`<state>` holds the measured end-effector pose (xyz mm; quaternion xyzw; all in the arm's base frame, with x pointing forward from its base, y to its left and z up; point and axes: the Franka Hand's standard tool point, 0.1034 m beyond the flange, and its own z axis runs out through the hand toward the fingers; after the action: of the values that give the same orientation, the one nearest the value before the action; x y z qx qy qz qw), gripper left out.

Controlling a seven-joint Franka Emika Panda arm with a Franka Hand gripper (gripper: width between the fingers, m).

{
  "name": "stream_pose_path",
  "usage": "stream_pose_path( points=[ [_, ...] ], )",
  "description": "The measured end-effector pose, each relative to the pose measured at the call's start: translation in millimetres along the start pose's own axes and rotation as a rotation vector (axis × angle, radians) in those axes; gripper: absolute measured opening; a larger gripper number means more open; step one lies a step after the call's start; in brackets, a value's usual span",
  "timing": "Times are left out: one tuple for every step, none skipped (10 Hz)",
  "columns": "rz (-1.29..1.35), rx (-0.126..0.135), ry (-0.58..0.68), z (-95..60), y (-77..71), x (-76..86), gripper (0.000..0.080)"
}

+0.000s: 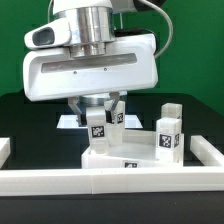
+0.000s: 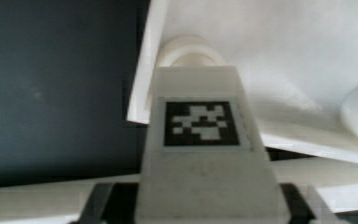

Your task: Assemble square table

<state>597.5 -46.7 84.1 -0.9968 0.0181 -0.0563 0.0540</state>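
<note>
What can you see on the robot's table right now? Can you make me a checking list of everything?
Surface: dark table.
Job's things: white square tabletop lying flat by the border wall; one tagged leg between the end effector's fingers, above the tabletop; another tagged leg upright on the exterior view's right.
Clutter: a flat white sheet on the table behind the end effector.
Grippers: end effector with a finger on each side of the leg; it is gripping the leg.
Cables: a light grey cable above the wrist housing.
Surroundings: low white border wall along the front, green backdrop behind.
</note>
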Motion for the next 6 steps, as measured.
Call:
stream_pose_path(
  points=[
    [0.063, 0.001, 0.001, 0.0, 0.1, 0.1, 0.0289],
    [0.169, 0.004, 0.015, 0.1, 1.1, -0.1, 0.0289],
    [0.283, -0.002, 0.037, 0.8, -1.2, -0.5, 0.0289],
    [0.362, -0.004, 0.056, 1.0, -3.8, -0.2, 0.0291],
    [0.492, 0.002, 0.065, 2.1, -9.0, -0.3, 0.0291],
    [0.592, 0.005, 0.067, 2.8, -15.0, 0.0, 0.0291]
  ],
)
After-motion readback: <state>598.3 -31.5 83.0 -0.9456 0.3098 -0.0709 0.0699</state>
